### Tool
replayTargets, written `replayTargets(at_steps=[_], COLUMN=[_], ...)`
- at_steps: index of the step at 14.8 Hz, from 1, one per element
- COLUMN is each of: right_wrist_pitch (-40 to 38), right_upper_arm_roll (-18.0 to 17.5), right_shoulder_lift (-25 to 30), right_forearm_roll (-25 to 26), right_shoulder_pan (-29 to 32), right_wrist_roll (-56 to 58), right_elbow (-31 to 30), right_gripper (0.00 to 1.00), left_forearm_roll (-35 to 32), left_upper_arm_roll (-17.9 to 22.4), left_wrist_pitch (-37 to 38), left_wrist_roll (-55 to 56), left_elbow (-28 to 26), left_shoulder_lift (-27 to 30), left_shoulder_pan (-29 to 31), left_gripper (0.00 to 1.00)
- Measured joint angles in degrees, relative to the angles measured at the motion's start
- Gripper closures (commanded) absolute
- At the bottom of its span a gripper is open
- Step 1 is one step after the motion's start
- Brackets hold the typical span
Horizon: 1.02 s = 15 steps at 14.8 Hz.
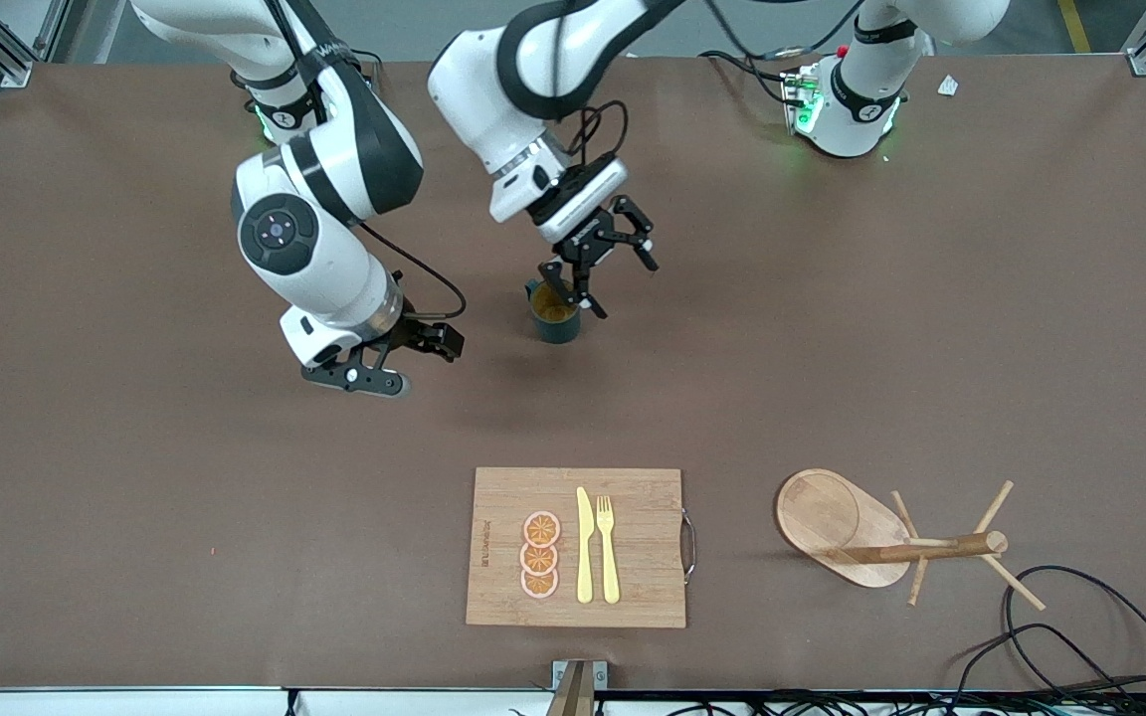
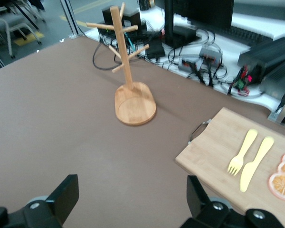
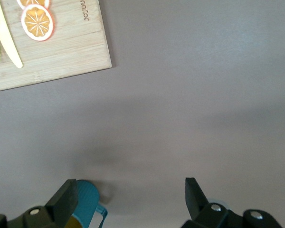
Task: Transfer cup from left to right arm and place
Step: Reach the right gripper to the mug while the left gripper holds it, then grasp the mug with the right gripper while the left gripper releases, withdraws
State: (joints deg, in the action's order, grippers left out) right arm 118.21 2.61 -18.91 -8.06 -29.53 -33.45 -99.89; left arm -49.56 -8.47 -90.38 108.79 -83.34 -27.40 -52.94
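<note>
The cup [image 1: 555, 314] is a dark teal ribbed mug with an ochre inside. It stands upright on the brown table near the middle. My left gripper [image 1: 603, 270] is open and empty, high above the table, with one finger across the cup's rim only as seen in the front view. The left wrist view shows the open left gripper [image 2: 131, 190] and no cup. My right gripper [image 1: 414, 363] is open and empty, high over the table beside the cup toward the right arm's end. In the right wrist view the cup [image 3: 84, 203] sits beside one finger of the right gripper [image 3: 130, 190], on its inner side.
A wooden cutting board [image 1: 633, 487] with orange slices [image 1: 540, 554], a yellow knife [image 1: 584, 547] and a fork [image 1: 608, 547] lies nearer the front camera. A wooden peg stand [image 1: 881, 532] stands toward the left arm's end. Black cables [image 1: 1080, 626] lie by the table's front edge.
</note>
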Motion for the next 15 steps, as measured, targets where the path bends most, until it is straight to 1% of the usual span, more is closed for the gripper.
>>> replayTargets(at_steps=[1, 3, 6, 8, 12, 13, 15], right_wrist_pitch=[0.68, 1.51, 2.58, 5.82, 16.66, 17.76, 18.31], right_upper_arm_roll=[0.00, -0.02, -0.02, -0.06, -0.12, -0.10, -0.08], right_shoulder_lift=[-0.65, -1.59, -2.57, -2.82, -3.10, -3.24, -3.48], right_forearm_roll=[0.00, 0.00, 0.00, 0.00, 0.00, 0.00, 0.00], right_shoulder_pan=[-0.15, -0.81, -1.88, -3.70, -9.97, -11.07, -12.48], right_wrist_roll=[0.96, 3.87, 8.27, 9.40, 9.41, 9.40, 9.42], right_elbow=[0.00, -0.01, -0.62, -2.67, -8.94, -9.82, -10.36], right_gripper=[0.00, 0.00, 0.00, 0.00, 0.00, 0.01, 0.05], left_forearm_roll=[2.48, 6.91, 11.63, 14.20, 19.78, 21.20, 24.10], left_upper_arm_roll=[-0.07, -0.17, -0.09, -0.02, 0.10, 0.11, 0.12], left_wrist_pitch=[-0.89, -1.60, -2.23, -2.82, -2.74, -2.66, -1.56], left_wrist_roll=[-3.90, -12.21, -23.55, -29.45, -40.44, -43.05, -49.29], left_elbow=[-2.24, -5.00, -6.02, -5.68, -4.75, -4.72, -4.56], left_shoulder_lift=[3.81, 10.38, 16.69, 18.92, 21.23, 21.67, 22.96], left_shoulder_pan=[1.66, 5.42, 12.73, 18.13, 27.73, 29.54, 33.23], left_gripper=[0.00, 0.00, 0.00, 0.00, 0.00, 0.00, 0.00])
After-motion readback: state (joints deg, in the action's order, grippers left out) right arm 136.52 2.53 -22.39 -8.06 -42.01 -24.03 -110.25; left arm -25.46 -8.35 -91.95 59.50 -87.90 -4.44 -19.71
